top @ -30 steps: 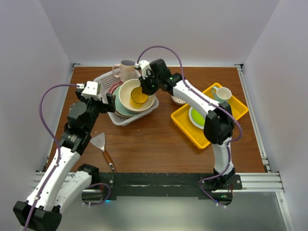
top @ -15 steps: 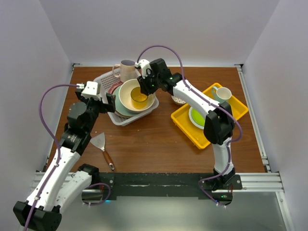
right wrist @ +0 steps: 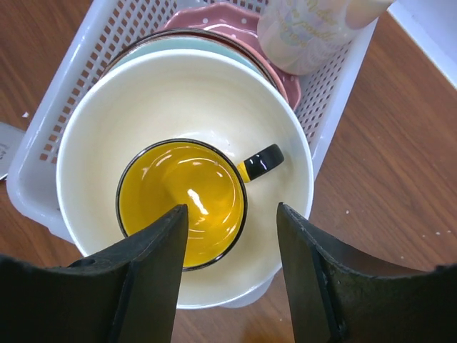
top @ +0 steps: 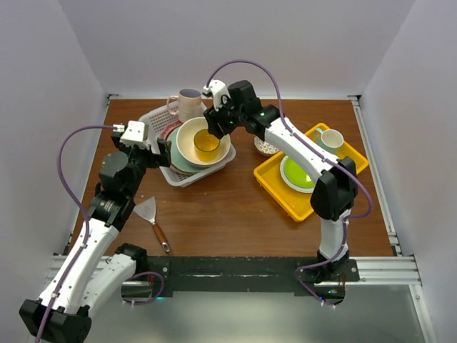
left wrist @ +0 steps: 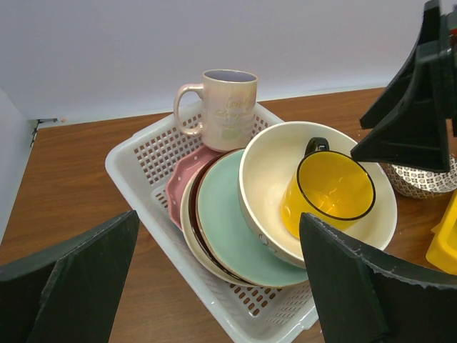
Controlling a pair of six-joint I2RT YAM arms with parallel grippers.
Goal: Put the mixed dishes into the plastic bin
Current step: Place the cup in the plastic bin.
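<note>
with right gripper [right wrist: 230,214] open, fingers apart above the yellow mug [right wrist: 182,204] and holding nothing, lift straight up and away, without closing. mind the black handle, pointing out toward the right-hand finger. leave the mug where is: resting tilted inside the large cream bowl [right wrist: 178,93], on top of the leaning plates in the plastic bin [right wrist: 71,93]. avoid touching the bowl rim, as could slide on those plates. hold left gripper [left wrist: 218,218] wide open and empty, beside the bin, away from its wall.
</note>
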